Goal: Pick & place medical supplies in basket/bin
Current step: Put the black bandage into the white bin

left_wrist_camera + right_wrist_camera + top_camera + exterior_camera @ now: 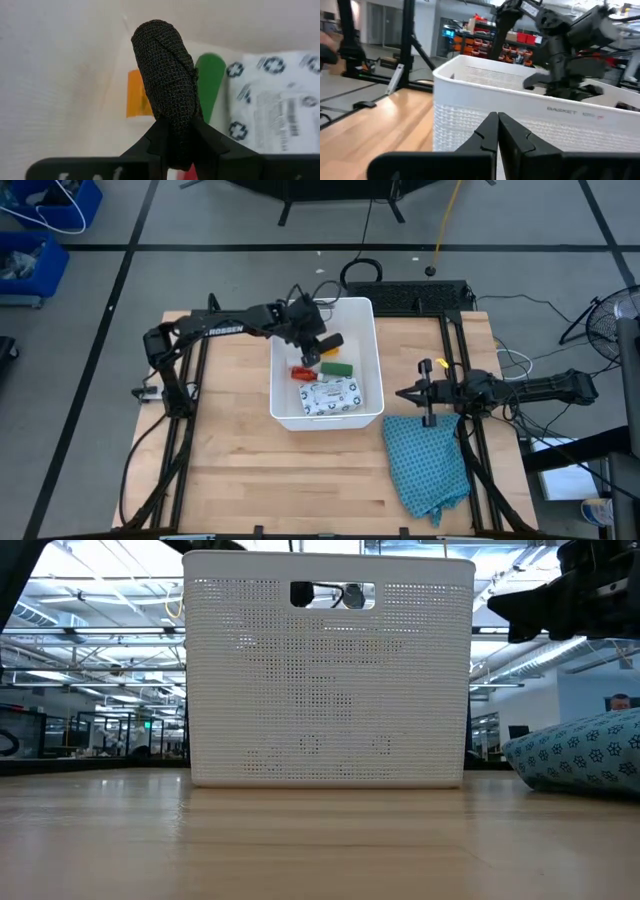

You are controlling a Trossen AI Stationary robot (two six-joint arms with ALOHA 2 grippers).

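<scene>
The white basket [325, 365] stands mid-table. In it lie a white printed packet [330, 395], a green oblong [337, 367], a red tube [303, 373] and an orange vial [135, 95]. My left gripper [320, 346] reaches over the basket's far half, shut on a black oblong roll [167, 80] of woven wrap. My right gripper [405, 393] stays shut and empty to the right of the basket, level, pointing at its wall [470, 110]. My left gripper pinches the black roll's near end [176, 131] between its two fingers. The fingers slant down from the table's left and lie along the roll, which sticks out past the fingertips. The roll hangs clear above the items in the basket.
A teal checked cloth [428, 462] lies crumpled at the near right, just under my right arm; it also shows in the low view [580, 755]. Bare wood lies in front of the basket. Cables and a black bar lie beyond the table's far edge.
</scene>
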